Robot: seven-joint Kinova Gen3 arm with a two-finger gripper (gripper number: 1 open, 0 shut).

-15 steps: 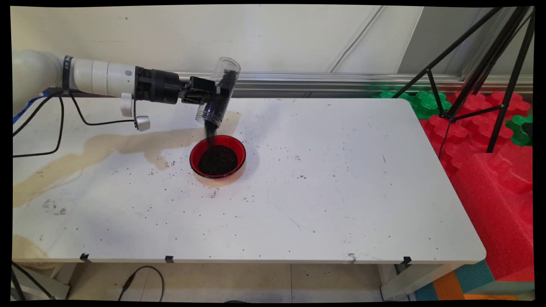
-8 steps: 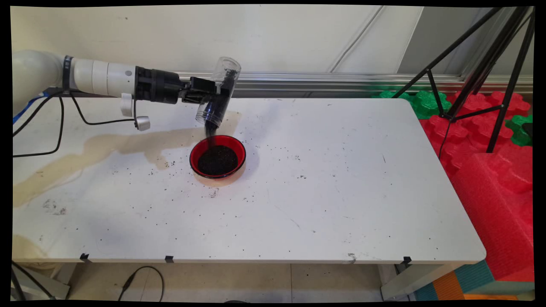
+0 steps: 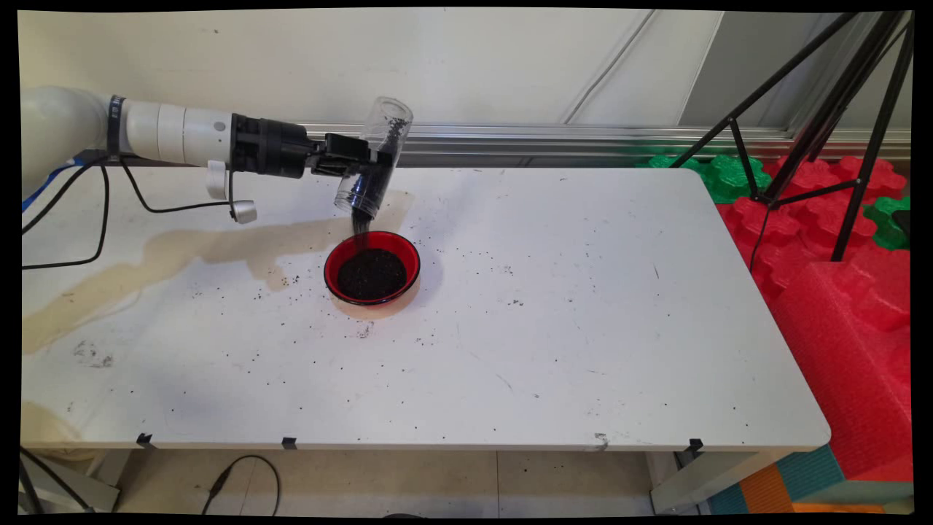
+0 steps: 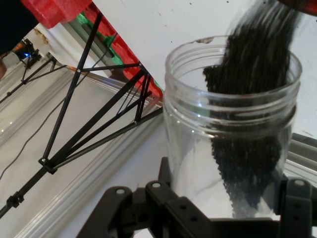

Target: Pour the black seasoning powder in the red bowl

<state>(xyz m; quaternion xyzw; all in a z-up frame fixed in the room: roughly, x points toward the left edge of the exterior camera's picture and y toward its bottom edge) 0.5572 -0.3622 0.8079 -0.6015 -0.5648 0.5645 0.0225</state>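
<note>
- Overhead, the gripper (image 3: 362,162) clenches a tilted clear jar (image 3: 373,157), dark grains (image 3: 360,221) streaming into a red bowl (image 3: 372,267).
- Stained, speckled white table (image 3: 583,328); red foam blocks (image 3: 845,306) and a black tripod (image 3: 824,109) right.

End effector (image 4: 218,218) fingertips hidden behind jar (image 4: 233,134); grains blurred.

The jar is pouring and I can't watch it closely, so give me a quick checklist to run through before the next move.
1. Grip: gripper shut on the clear jar: ok.
2. Aim: jar mouth tilted down over the red bowl: ok.
3. Stream: dark grains fall into the bowl: ok.
4. Bowl room: grains lie well below the rim: cannot tell how much fits.
5. Jar contents: some grains remain inside: ok.
6. Table: stray grains scattered around the bowl: not ok.
</note>
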